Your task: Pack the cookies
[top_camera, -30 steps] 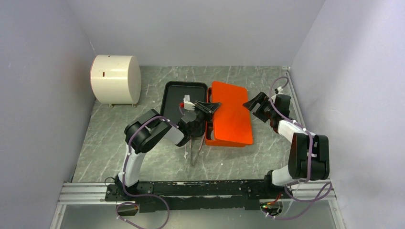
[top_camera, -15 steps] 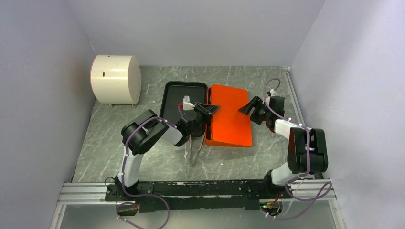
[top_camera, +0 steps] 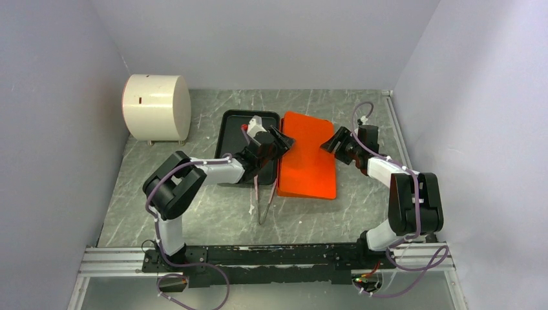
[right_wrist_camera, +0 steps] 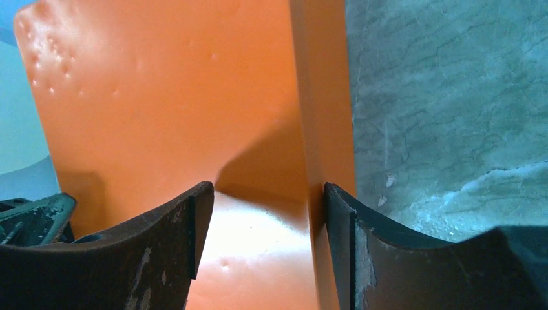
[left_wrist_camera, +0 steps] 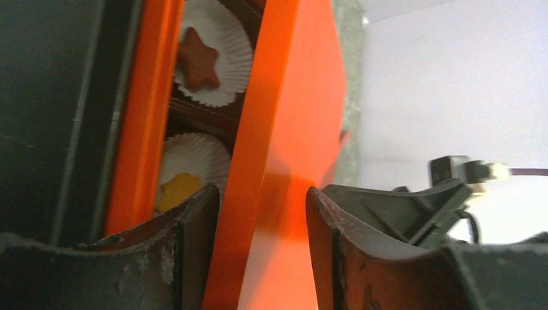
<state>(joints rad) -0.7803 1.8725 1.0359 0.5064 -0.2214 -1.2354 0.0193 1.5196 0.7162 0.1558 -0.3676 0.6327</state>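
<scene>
Straddling the lid (top_camera: 309, 158) from both sides, the grippers face each other across its short width. The left gripper (top_camera: 281, 140) has the lid's left edge between its jaws, and the right gripper (top_camera: 337, 139) has the right edge. Both pairs of jaws stand apart, and each wrist view shows orange rim in the gap with no firm pinch on it. The lid's long axis runs away from the bases. It lies over the box (left_wrist_camera: 139, 129) but is not yet shut on the left side. Through that slit the left wrist view shows the cookies (left_wrist_camera: 176, 190) in paper cups (left_wrist_camera: 223, 39) inside the box, just beside the left jaws: a brown star (left_wrist_camera: 197, 63) in the far cup, an orange piece in the nearer one. Closing likely turns on lowering that open left edge, and the left arm is nearer to it.
</scene>
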